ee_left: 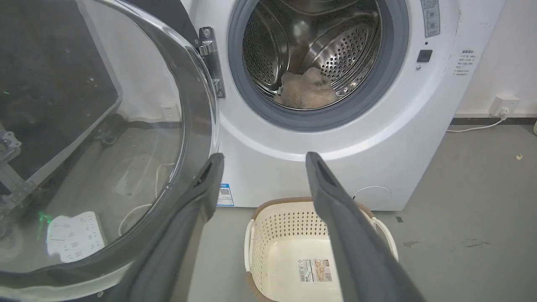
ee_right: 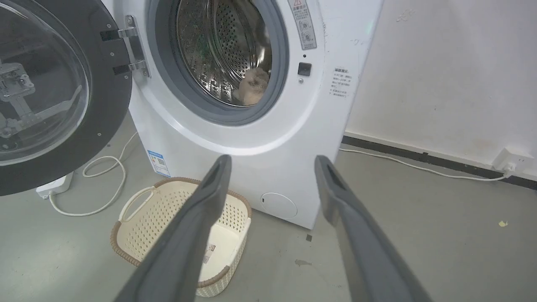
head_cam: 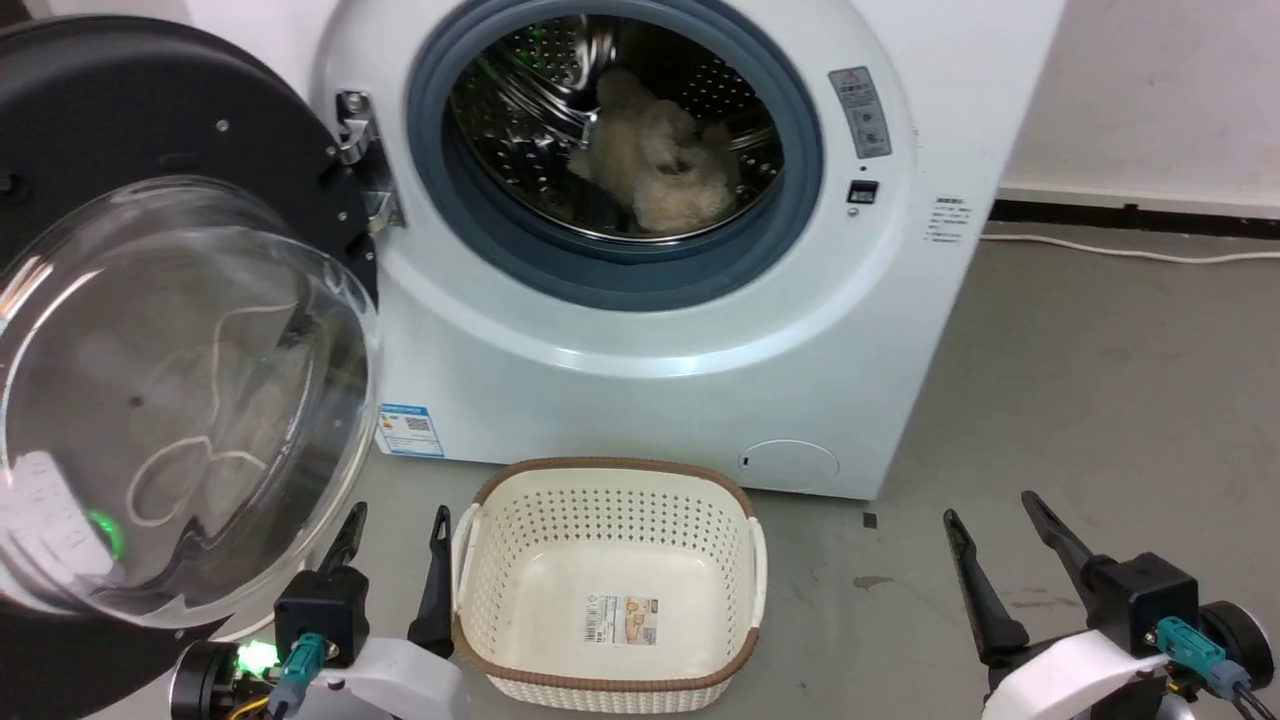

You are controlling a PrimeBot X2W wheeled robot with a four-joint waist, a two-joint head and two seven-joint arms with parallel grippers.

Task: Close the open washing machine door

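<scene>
Closing looked not yet begun: the washing machine door (head_cam: 180, 340) stood swung wide off the hinge (head_cam: 360, 150) side of the washing machine (head_cam: 650, 380). Its bulging glass bowl faced the robot, and its black rim was well apart from the dark latch slot (head_cam: 862, 190) on the machine's opposite side. The left gripper (head_cam: 398, 512) hovered in front of the washing machine, just beside the door's lower edge, released, its 2 fingers spread and holding nothing. The right gripper (head_cam: 990, 505) was likewise released and empty, out in front of the machine's latch-side corner.

The left gripper seemed the better placed. A good closing would probably take it round the door's free rim to the outer face. From there it could press on the black ring rather than the glass and sweep the door steadily across until the latch caught. The fluffy beige item (head_cam: 655, 160) lay well inside the drum (head_cam: 520, 130), so nothing looked likely to be trapped in the grey seal. Whether the door's swing would clear the laundry basket (head_cam: 610, 464) in front of the washing machine could not be told.

The left wrist view put 1 finger right against the door's rim, though contact could not be judged. The right wrist view added a white power strip (ee_right: 54, 187) and looped cable (ee_right: 105, 184) on the floor under the door, beside the washing machine.
</scene>
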